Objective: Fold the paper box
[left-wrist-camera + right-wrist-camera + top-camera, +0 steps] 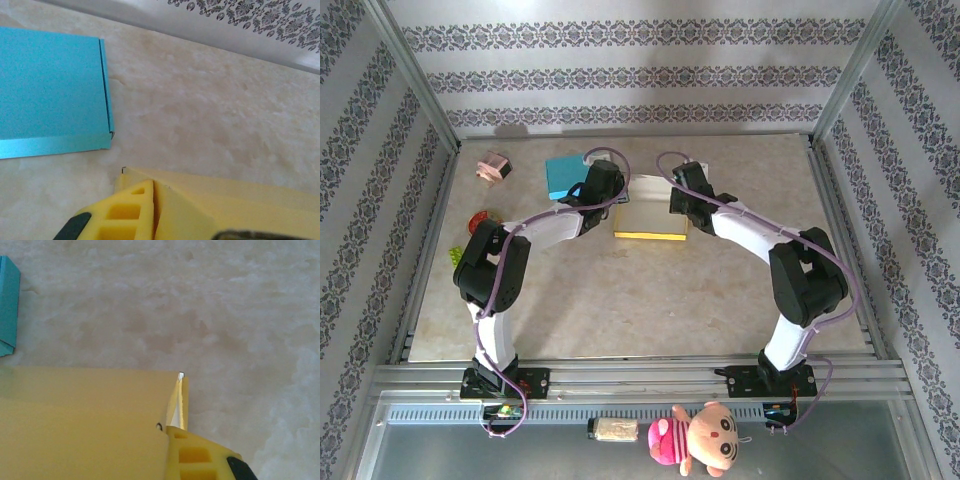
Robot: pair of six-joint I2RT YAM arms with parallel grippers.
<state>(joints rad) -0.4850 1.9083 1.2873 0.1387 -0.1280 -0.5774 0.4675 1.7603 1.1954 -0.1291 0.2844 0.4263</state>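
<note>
- Beige marbled table (640, 300), walled on three sides by grey-and-white patterned wallpaper, seen from above and behind two robot arms.
- Nearest, in front of the metal rail that carries the arm bases, a pink and orange plush doll (698, 440) lies on its side. A small pale object (612, 429) lies just left of it.
- Both arms rise from the rail, bend outward at the elbow and reach inward to meet over the far middle of the table.
- At the table's left edge sit a yellow-green object (456, 257) and, a little farther back, a red object (483, 218). Both are too small to identify.
- The yellow paper box (650, 234) sits in the far middle of the table, between the two claws. Its yellow front wall faces the arms and its pale inside faces up.
- The left gripper (619, 203) is at the box's left end, claw narrowed to a pinch on the paper. Its wrist view shows a yellow finger (127, 215) pressed against a folded yellow panel.
- The right gripper (682, 205) is at the box's right end, claw fully closed on the paper. Its wrist view shows a thin upright edge of the box standing just beside a yellow finger (195, 455).
- A flat blue box (563, 176) lies just left of and behind the yellow one, near it but apart.
- A small pink object (493, 167) rests in the far left corner.
</note>
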